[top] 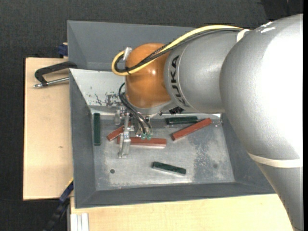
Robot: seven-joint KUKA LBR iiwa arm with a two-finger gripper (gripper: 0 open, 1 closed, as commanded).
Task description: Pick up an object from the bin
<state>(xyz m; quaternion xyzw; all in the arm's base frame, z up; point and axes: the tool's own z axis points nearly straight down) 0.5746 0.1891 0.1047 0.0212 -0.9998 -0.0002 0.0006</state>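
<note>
My gripper (pixel 126 137) hangs below the orange wrist cover, low over the left middle of the bin floor. Two red-brown sticks lie right at it: a short one (pixel 114 134) slanting out to its left, and a longer one (pixel 152 141) lying flat and running out to its right. The gripper overlaps the inner ends of both sticks, and I cannot make out whether either is between its fingers. A dark green stick (pixel 96 128) lies upright along the bin's left wall, apart from the gripper.
Right of the gripper, another red-brown stick (pixel 191 129) lies slanted, with a dark green stick (pixel 182 120) just behind it. A third dark green stick (pixel 168 168) lies near the front wall. The arm covers the bin's back right.
</note>
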